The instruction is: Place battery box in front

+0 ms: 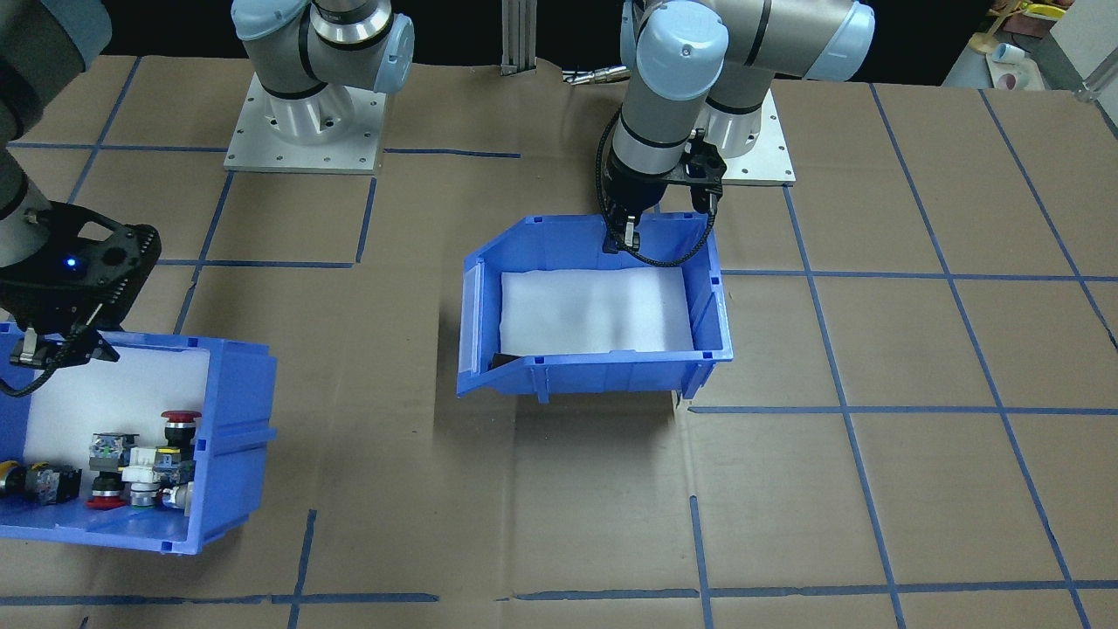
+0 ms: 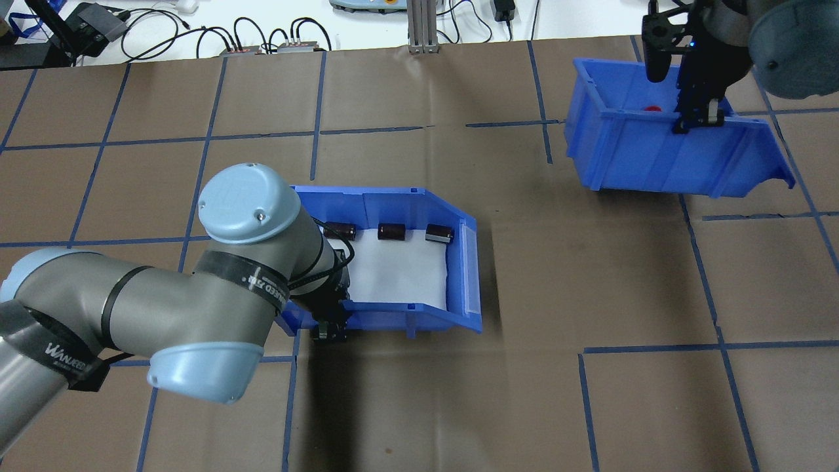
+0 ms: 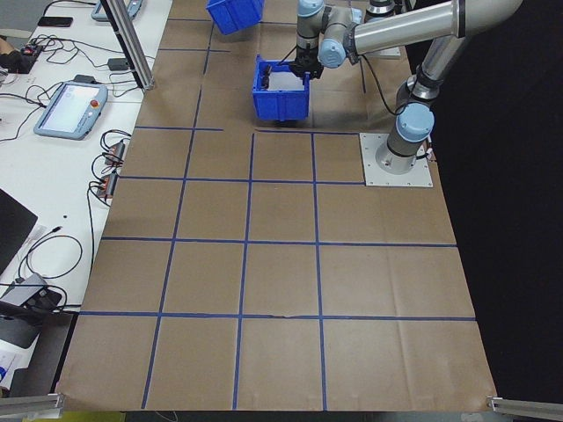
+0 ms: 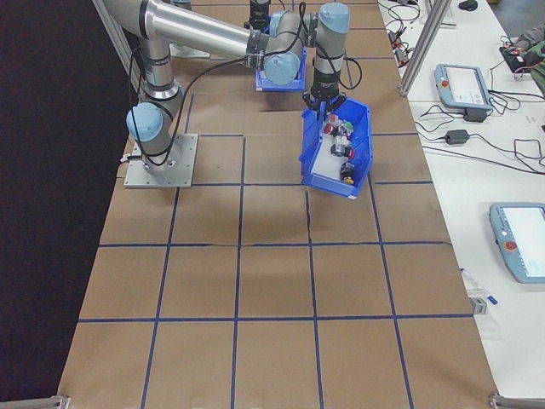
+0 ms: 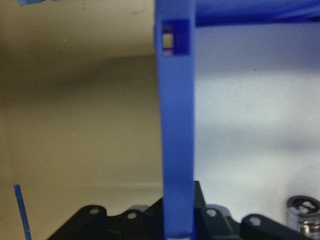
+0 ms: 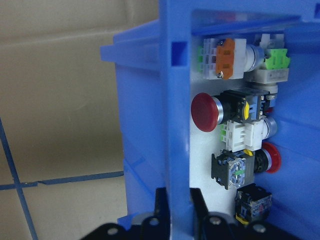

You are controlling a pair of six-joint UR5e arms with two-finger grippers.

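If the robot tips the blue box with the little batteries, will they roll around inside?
Probably yes. The batteries look like small round cylinders lying loose on the smooth white foam, so a tilt would likely send them rolling. The battery box looks like stiff plastic and should keep its shape. The left end effector pinches only one wall, so the box may tip a bit.

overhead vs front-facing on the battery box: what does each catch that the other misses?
Overhead only: three dark batteries lined along the battery box far wall. Clearer in front-facing: the left gripper fingers straddling the box's rear wall, and the push-button switches in the other blue bin. Both: white foam liner, both bins held by a gripper, right gripper on its bin's wall.
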